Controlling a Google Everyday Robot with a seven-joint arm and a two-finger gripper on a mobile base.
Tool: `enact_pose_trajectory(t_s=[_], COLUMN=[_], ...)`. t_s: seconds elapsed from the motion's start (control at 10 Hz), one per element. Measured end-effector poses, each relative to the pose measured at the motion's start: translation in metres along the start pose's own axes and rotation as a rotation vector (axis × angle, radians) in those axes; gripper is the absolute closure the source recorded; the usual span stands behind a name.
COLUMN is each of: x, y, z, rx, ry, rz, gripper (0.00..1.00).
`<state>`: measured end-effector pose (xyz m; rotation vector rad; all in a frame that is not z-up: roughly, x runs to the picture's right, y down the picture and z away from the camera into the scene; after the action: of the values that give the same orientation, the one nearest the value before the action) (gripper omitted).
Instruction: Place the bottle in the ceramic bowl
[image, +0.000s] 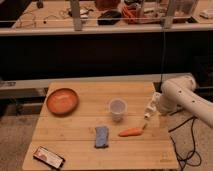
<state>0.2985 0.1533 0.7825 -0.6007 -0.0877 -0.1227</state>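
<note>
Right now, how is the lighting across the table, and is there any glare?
Camera view: warm, even light on the wooden table; a dark band behind it; no glare on the orange-terracotta ceramic bowl; the gripper, at the table's right edge beside the small white bottle, is lit as evenly.

- Gripper (153, 103) at table (75, 142) rt edge, jaws wide.
- Bottle (148, 111) right at gripper; contact unclear.
- Cup (116, 108) near, to gripper's left; carrot (131, 132) left, nearer cam.
- Ceramic bowl (62, 101) far left, well apart.
</note>
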Motion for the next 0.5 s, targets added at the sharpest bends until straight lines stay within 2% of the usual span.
enact_pose_trajectory(t_s=[0.5], x=[0.001], y=[0.002], z=[0.021], rx=[-0.011], ry=[-0.015], rz=[-0.021], gripper=[0.2])
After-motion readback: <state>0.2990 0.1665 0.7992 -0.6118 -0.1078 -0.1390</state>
